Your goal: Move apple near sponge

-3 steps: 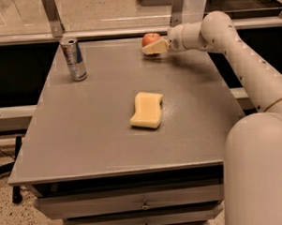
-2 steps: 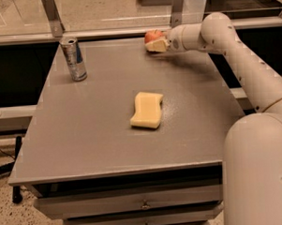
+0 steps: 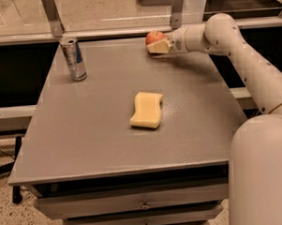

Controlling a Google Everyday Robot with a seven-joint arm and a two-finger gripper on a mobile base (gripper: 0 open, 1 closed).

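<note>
Reaching to the far edge of the flat grey table (image 3: pixel 85 135), the cream-coloured gripper (image 3: pixel 159 46) has barely shifted, touching the round red-orange apple (image 3: pixel 152 36) just behind it; its grip cannot be told. The pale yellow wavy foam sponge (image 3: pixel 146 110) lies well apart, nearer the camera, so the carry remains. A silver drink can (image 3: pixel 74 58) stands far off to the gripper's left in this view.
</note>
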